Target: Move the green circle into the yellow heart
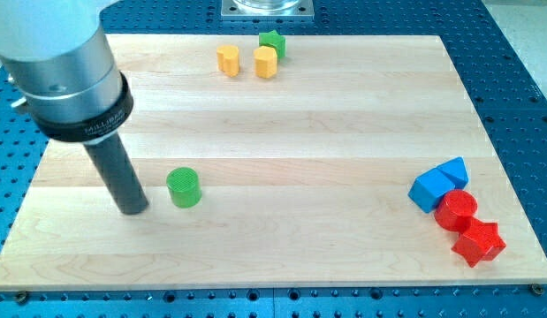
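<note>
Task barely begun: the green circular wooden block (183, 187) lies well apart from the yellow heart-shaped block (227, 59) near the view's top. My tip (133, 209) stands just left of the circle; the rod has no jaws.

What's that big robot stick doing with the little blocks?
The robot arm's dark rod is pushing blocks around a wooden board. My tip sits just to the view's left of the green circle block, close beside it; I cannot tell whether they touch. That block is meant to go to the yellow heart block, far off near the view's top, beside a yellow hexagon-like block and a green star block. Blue and red blocks sit at the right.
</note>
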